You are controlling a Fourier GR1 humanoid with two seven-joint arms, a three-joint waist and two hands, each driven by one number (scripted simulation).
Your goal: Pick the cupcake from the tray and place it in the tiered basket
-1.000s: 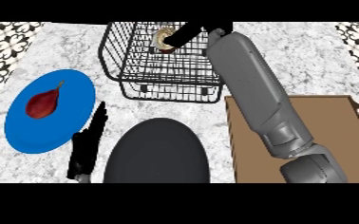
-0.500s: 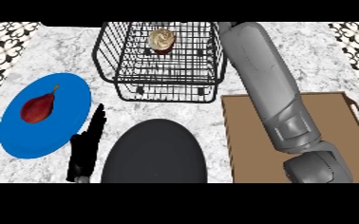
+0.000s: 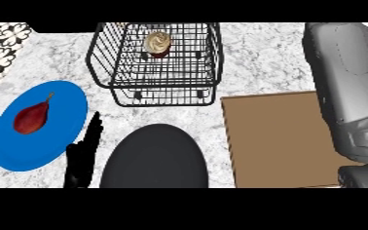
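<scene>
The cupcake (image 3: pixel 158 44) sits upright inside the tiered basket (image 3: pixel 161 84). It is likely light, soft-topped and crushable (hold the wrapper sides, not the frosting). Left hand (image 3: pixel 82 156) rests at the lower edge, fingers straight; right hand is out of view.

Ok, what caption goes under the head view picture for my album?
A tan-frosted cupcake sits in the black wire tiered basket, near a red pear on a round blue plate.

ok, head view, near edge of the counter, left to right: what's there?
Near edge: round blue plate carrying a red pear → black left hand, open → dark grey oval disc → flat brown rectangular tray → grey right forearm.
</scene>
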